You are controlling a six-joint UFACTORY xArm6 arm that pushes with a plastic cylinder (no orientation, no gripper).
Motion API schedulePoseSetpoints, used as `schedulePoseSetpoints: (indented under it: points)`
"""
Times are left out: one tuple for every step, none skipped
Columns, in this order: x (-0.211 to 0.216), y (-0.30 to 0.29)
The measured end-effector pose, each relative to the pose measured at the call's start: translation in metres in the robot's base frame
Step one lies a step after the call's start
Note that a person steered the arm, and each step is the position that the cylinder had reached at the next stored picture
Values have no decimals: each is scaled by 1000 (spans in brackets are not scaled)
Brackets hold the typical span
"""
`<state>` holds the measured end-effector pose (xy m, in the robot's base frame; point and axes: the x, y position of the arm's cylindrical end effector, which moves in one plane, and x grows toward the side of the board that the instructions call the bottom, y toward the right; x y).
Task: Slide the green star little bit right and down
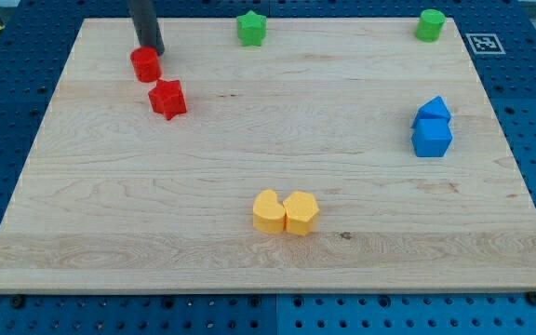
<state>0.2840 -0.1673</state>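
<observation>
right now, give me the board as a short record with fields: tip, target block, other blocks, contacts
tip: my tip sits at the view's top left, right behind the red cylinder
target: green star at the top edge, near the middle, well to the right of my tip, untouched
red: red star just below and right of the red cylinder
green: green cylinder at top right
blue: two blue blocks touching, at the right
yellow: two yellow blocks side by side, bottom centre
surface: wooden board

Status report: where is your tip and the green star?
My tip at red cylinder, top left. Green star top centre, untouched. Nothing beside it.
</observation>
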Motion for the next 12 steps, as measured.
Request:
schedulePoseSetpoints:
  points:
    - [24,14]
    - [27,19]
    - [11,19]
    - [-5,4]
    - [0,-28]
    - [9,-24]
    - [15,8]
    - [21,14]
    - [21,18]
    - [-2,46]
    - [-48,55]
    - [-89,91]
